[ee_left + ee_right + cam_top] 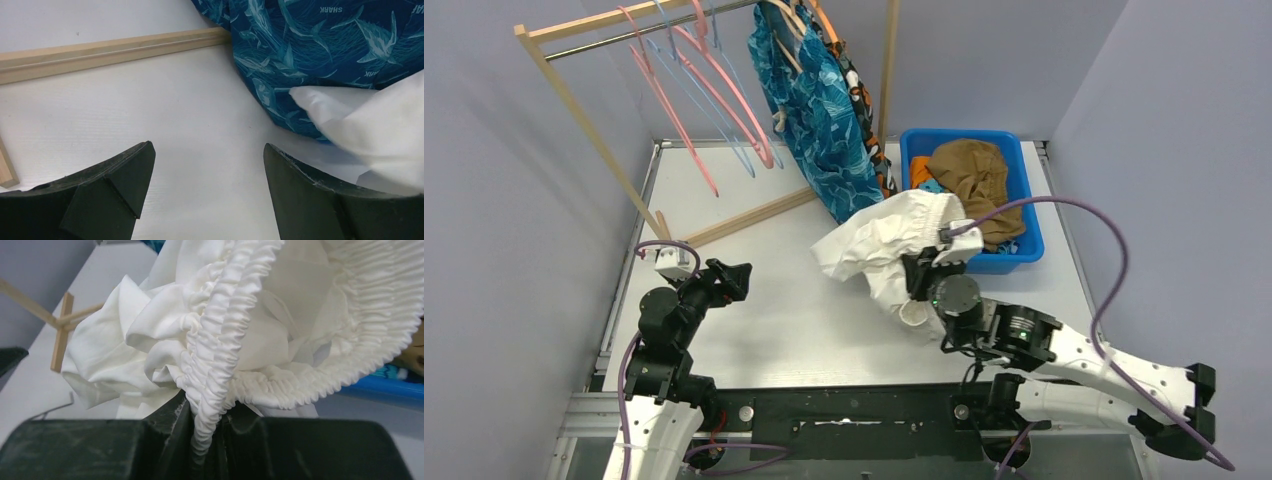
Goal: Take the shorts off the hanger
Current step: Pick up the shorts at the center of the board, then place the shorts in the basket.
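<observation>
Seen from above, the white bench fills the middle. A light wooden clothes rack with a metal rail stands from 10 to 12 o'clock. Its floor bar runs across the bench toward the centre.

Teal shark-print fabric shorts hang from the rail at 12 o'clock, their lower edge reaching down to the bench. Orange-black-white camouflage shorts hang right behind them, mostly hidden.

White fabric shorts with a gathered elastic waistband sit bunched at the centre, off the rail. They touch the shark-print pair at 11 o'clock and the near-left corner of a blue plastic bin at 2 o'clock. Plain brown shorts lie heaped in that bin, with a bit of orange fabric at their left.

Bare pink and pale blue plastic hangers dangle from the rail at 11 o'clock.

The right hand, at 5 o'clock, is clamped tight on the white shorts' waistband, which its wrist view shows pinched between the black fingers.

The left hand, at 8 o'clock, is spread wide over bare bench and grips nothing.
</observation>
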